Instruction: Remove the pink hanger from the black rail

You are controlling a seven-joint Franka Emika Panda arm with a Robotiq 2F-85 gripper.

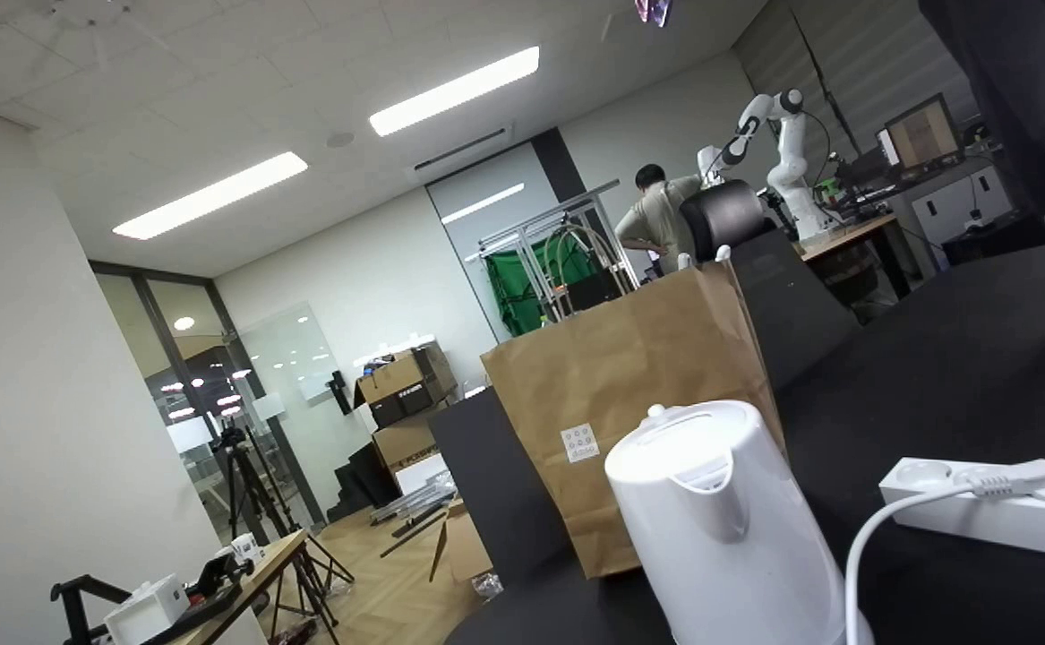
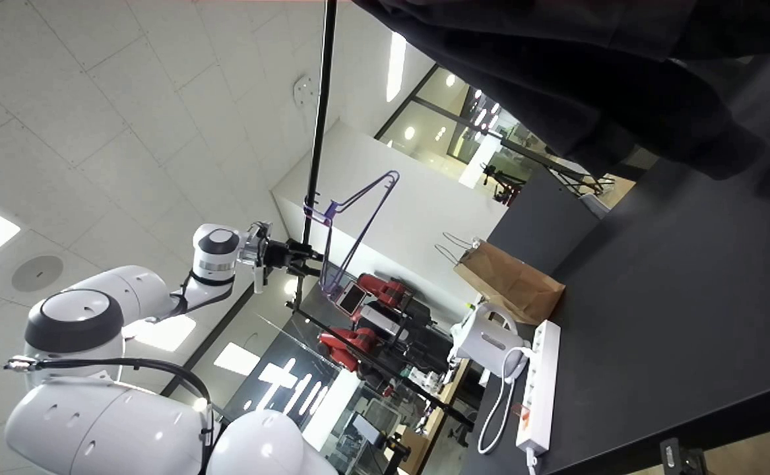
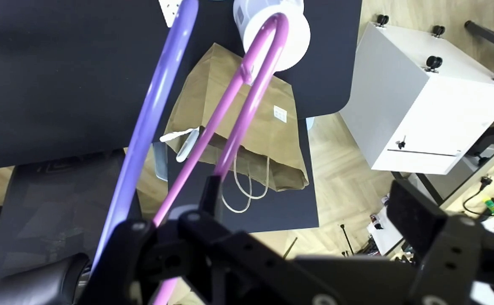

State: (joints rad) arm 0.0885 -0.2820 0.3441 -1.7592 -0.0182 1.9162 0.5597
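— Where does the pink hanger (image 3: 250, 108) lie from your pincer (image 3: 304, 199)?

— Left of the opening, in my wrist view. The hanger's long axis slants from upper right to lower left, and its two strands pass behind the left-hand one of my fingers (image 3: 212, 197). No pink shows in the gap.

— So you hold nothing?

— Nothing. I stand wide, my fingers well apart. Whether a hidden strand touches that finger, I can't tell.

— And against the counter (image 3: 60, 80)?

— In that same view its rounded end shows on the counter's side of the edge, in front of the kettle (image 3: 298, 44) and toward the rounded corner. My gap looks out past that edge, to the floor (image 3: 331, 152).

— Is it on the black rail (image 2: 319, 112)?

— I judge so. In an exterior view, the pink hanger and the purple hanger (image 3: 153, 101) make overlapping outlines hung at the rail, right by my pincer; I can't part them cleanly there.

— What does the next move turn on, then?

— That sideways offset. Closing runs across the strands, which suits me, so I reckon on shifting toward them until the pink comes between my fingers. The purple hanger lies farther left; overreaching would likely catch both. Then, I'd guess, a lift off the rail.
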